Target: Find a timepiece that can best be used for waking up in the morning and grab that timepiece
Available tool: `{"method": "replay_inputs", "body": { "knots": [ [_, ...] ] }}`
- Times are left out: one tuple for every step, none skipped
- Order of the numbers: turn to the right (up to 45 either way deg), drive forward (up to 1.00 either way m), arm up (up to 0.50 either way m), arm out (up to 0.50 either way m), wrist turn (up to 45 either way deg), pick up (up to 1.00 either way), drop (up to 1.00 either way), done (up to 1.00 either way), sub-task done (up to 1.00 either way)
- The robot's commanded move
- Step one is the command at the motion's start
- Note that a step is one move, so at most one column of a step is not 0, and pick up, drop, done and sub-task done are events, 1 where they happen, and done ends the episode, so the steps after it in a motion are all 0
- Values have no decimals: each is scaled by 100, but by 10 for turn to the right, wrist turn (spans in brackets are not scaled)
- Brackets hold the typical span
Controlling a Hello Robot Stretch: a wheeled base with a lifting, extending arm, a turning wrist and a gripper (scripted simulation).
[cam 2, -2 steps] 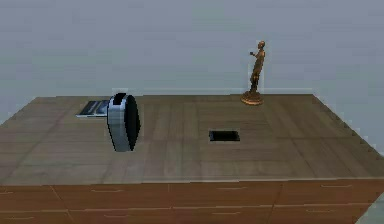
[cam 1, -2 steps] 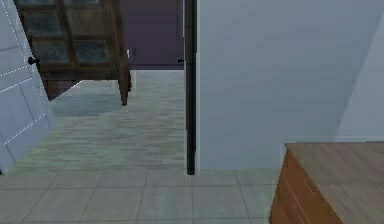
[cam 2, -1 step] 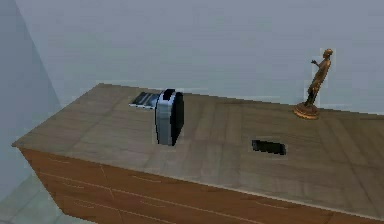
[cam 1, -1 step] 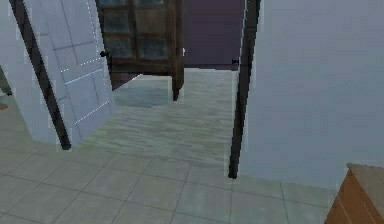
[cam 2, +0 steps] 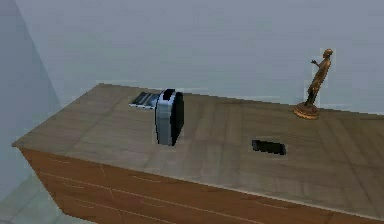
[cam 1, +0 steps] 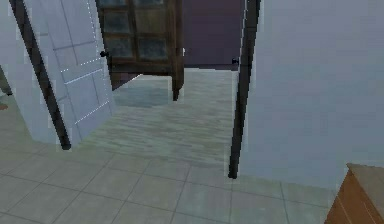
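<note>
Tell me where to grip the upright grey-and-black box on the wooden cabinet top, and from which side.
Probably grip the grey-and-black box across its narrow width, near the top, coming from the cabinet top's near edge: it stands upright and slim, and a flat grey thing lies behind it.

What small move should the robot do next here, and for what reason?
Probably extend the arm toward the upright grey-and-black block on the wooden dresser: it looks the likeliest clock, unlike the statue or the flat dark item.
</note>
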Motion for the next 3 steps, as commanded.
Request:
{"method": "replay_inputs", "body": {
  "knots": [
    [0, 0, 32, 0, 0, 0, 0, 0, 0],
    [0, 0, 0, 48, 0, 0, 0, 0, 0],
    [0, 0, 0, 0, 450, 0, 0, 0, 0]
  ]
}}
